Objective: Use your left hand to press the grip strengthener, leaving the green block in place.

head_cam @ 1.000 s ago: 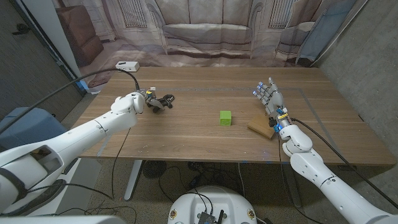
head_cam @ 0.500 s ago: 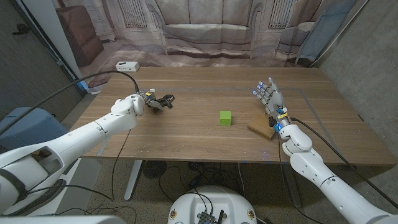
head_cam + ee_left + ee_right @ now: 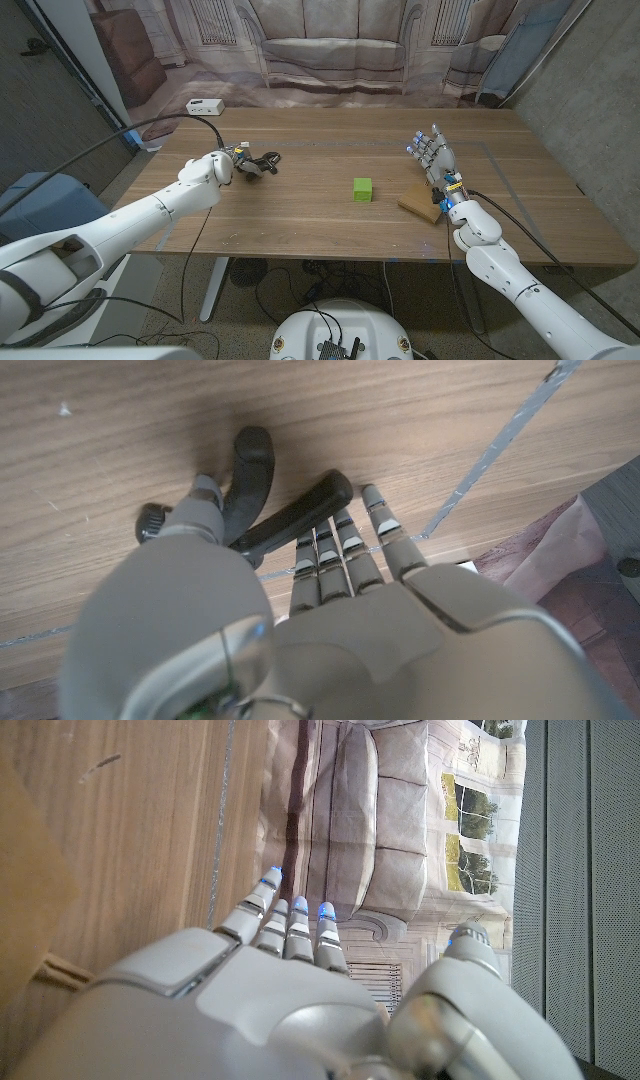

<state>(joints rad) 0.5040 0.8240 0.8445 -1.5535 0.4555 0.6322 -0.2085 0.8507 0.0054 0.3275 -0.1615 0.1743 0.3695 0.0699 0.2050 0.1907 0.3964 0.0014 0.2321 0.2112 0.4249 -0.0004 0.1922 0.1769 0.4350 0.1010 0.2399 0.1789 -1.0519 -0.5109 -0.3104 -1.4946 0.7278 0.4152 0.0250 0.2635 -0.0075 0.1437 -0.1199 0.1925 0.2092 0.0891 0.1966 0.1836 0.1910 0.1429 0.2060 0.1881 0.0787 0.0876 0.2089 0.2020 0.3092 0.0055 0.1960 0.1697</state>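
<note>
the black two-handled grip strengthener (image 3: 262, 163) lies on the wooden surface (image 3: 300, 215), well to the left of the small green cube-shaped block (image 3: 362, 189), and the grey left hand (image 3: 232, 163) is on it. in the left wrist view the thumb sits against one black handle (image 3: 252, 475) and the fingers (image 3: 340, 545) lie along the other handle (image 3: 295, 515), so the left hand holds the grip strengthener. the green block stands alone near the middle of the surface, apart from both hands. to the right of the green block the right hand (image 3: 432, 155) stands with fingers straight and spread, holding nothing, beside a flat tan wooden piece (image 3: 420, 207). a small white box (image 3: 205, 106) sits far behind the grip strengthener.
</note>
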